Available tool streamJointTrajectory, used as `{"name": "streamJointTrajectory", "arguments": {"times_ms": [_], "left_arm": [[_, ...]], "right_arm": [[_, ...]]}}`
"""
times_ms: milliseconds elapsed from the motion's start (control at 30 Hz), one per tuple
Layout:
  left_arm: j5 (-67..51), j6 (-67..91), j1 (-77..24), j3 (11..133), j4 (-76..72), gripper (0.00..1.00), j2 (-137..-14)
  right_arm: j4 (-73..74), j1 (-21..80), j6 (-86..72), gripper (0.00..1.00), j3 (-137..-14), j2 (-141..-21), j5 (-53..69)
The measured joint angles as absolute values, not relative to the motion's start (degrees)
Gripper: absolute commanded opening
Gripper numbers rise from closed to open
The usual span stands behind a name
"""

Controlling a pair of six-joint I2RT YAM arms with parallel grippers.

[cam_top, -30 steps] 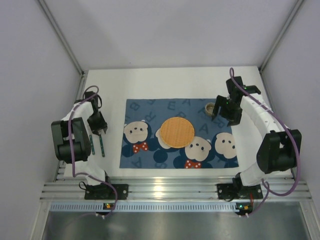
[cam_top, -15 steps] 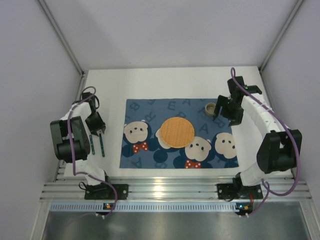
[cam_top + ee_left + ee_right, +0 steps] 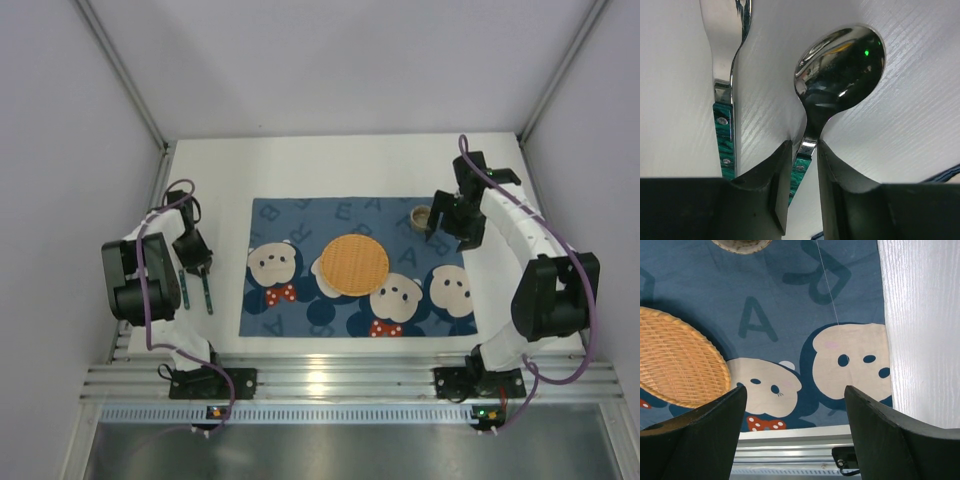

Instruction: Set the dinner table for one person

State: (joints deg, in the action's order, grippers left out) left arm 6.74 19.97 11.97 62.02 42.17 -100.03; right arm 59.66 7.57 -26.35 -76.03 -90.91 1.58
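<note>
We are seeing the white table (image 3: 300, 165) beneath both arms, bear placemat (image 3: 290, 215) and woven plate (image 3: 354, 264) central. The left tool (image 3: 804, 165) is straddling the neck of a spoon (image 3: 840, 65) beside a green-handled utensil (image 3: 722, 127), grip uncertain; the right tool (image 3: 795, 392) is gaping empty over the placemat.

Spoon (image 3: 840, 65): shiny bowl toward the top, green handle running down between the fingers, lying on the white dinner table (image 3: 920, 125).
Left gripper (image 3: 804, 150): dark fingers (image 3: 770, 175) close on either side of the spoon's neck; contact cannot be told.
Second utensil (image 3: 723, 130): left of the spoon and apart from it, with a green riveted handle and a steel upper part.
Blue cloth edge (image 3: 947, 172): sliver at the lower right of the spoon.
</note>
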Motion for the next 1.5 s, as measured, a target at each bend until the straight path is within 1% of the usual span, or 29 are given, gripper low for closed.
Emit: {"name": "streamJointTrajectory", "arguments": {"times_ms": [133,233,367,500,633,733,933,1033,1133,1267,1400,1433,1467,1500], "left_arm": [[5.78,20.34,11.9,61.8,41.58,0.0,-100.09],[5.17,20.34,11.97,62.24,41.85,0.0,-100.47],[2.96,21.5,11.86,64.49,42.74,0.0,-101.6],[0.73,23.9,8.69,72.95,44.95,0.0,-104.71],[-0.03,26.37,1.78,88.53,47.46,0.0,-107.9],[-1.85,28.93,-5.45,101.12,48.05,0.0,-110.69],[-8.21,34.79,-20.36,118.56,49.47,0.0,-119.37],[-11.94,37.47,-26.61,125.73,50.83,0.0,-125.43],[-15.59,39.62,-30.37,127.94,50.98,0.0,-128.44],[-19.27,41.93,-32.49,128.01,51.11,0.0,-129.05],[-20.32,42.57,-32.91,128.31,50.37,0.0,-129.03],[-20.36,42.7,-32.99,128.2,50.19,0.0,-129.01],[-20.38,42.81,-33.04,128.05,50.06,0.0,-128.92],[-20.38,42.92,-33.04,127.76,49.91,0.0,-128.73]], "right_arm": [[59.66,7.57,-26.04,0.79,-76.18,-90.91,1.58],[59.7,7.55,-25.89,0.76,-76.27,-90.91,1.58],[61.39,8.78,-24.56,0.78,-79.53,-91.0,-0.64],[61.56,12.71,-22.57,0.79,-86.48,-91.29,-0.43],[59.59,15.92,-22.04,0.81,-90.39,-91.48,7.33],[56.01,17.5,-22.57,0.81,-90.15,-92.01,16.91],[45.41,19.44,-25.15,0.8,-82.17,-92.53,31.81],[41.89,19.86,-26.24,0.77,-78.91,-92.62,35.9],[38.26,19.86,-27.66,0.76,-77.47,-92.75,37.95],[34.2,19.88,-29.1,0.7,-75.68,-92.79,38.96],[32.08,19.88,-29.78,0.69,-73.78,-93.62,38.41],[31.92,19.88,-29.87,0.67,-73.14,-93.76,37.91],[31.86,19.88,-29.82,0.6,-72.69,-93.76,37.5],[31.81,19.88,-29.71,0.56,-72.34,-93.78,37.17]]}}
